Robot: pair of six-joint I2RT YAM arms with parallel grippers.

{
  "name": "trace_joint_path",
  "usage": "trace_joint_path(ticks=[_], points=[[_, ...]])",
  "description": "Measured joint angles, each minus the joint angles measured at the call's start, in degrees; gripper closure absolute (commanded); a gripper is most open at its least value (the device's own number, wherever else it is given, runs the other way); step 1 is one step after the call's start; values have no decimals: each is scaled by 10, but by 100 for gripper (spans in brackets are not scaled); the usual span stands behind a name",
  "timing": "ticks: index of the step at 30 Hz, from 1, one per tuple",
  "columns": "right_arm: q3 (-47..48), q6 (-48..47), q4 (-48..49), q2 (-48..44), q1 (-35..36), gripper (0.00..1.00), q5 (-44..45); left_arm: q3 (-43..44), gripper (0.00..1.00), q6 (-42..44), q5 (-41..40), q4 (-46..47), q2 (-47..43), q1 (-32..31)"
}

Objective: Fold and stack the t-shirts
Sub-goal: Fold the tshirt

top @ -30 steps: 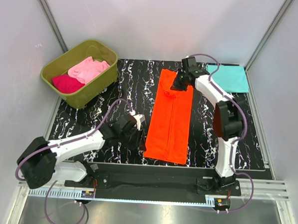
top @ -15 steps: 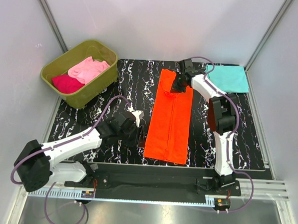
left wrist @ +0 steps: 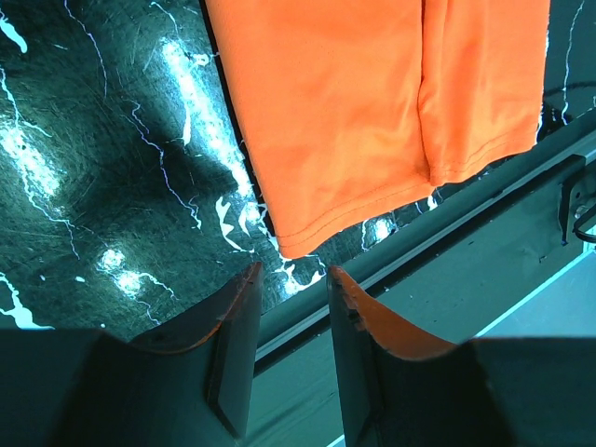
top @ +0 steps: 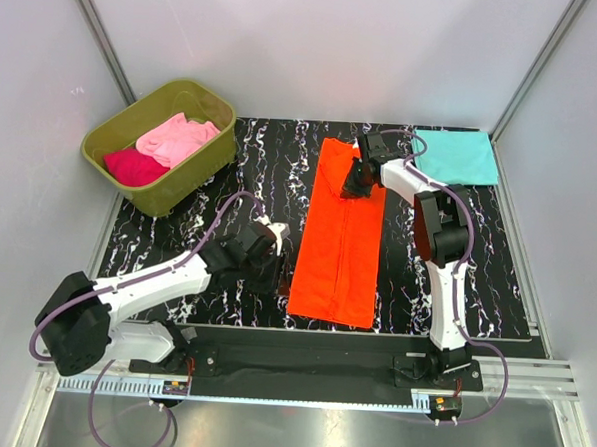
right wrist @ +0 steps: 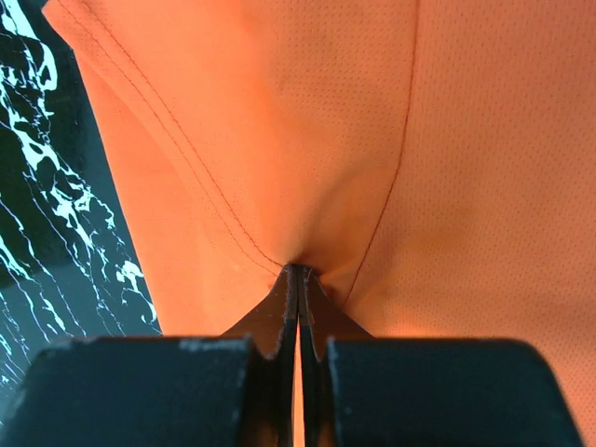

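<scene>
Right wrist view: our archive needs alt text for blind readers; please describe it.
The right gripper is pinched shut on a puckered fold of the orange t-shirt, which fills nearly the whole frame. A strip of black marbled table shows along the left edge.

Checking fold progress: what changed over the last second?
Right gripper, shut on the orange shirt's far end, slid slightly toward the near edge as its elbow tucked in. Left gripper shifted a little, open by the shirt's near corner. Teal shirt and tub unchanged.
</scene>
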Motion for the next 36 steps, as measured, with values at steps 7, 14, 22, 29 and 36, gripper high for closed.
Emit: trace_joint_path(ticks=[7,14,22,29,36], points=[[8,-1,3,0,0,100,-1,1,59,0,0,0,0,0],[18,-1,3,-7,-1,100,-7,1,57,0,-7,0,-16,0],[19,-1,3,-16,-8,100,-16,1,56,0,-9,0,-18,0],[19,-9,3,-14,-27,100,-17,1,51,5,-9,2,-11,0],[19,-21,2,5,-34,100,-20,1,49,12,-7,5,-11,0]])
